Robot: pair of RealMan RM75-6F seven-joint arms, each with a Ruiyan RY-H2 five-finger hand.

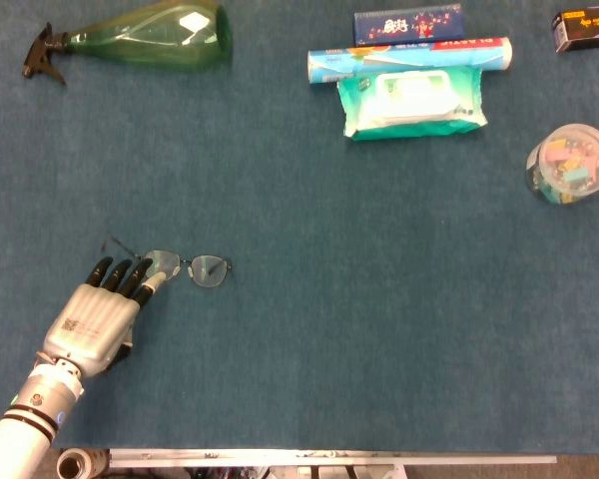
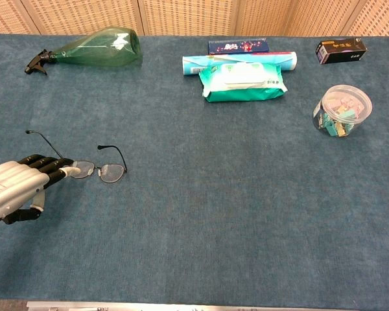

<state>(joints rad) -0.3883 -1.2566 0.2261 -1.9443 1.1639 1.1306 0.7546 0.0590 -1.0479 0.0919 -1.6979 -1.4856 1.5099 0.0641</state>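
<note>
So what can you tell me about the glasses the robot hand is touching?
The glasses are thin, dark wire frames with two rounded clear lenses. Their arms are unfolded and stick up off the blue table, so the pair looks tilted, lenses facing the head camera. The left hand touches them at the outer edge of one lens, fingertips on the rim. The other lens pokes out to the side, free. Nothing else touches them, though whether they rest on the cloth is hard to tell.
</note>
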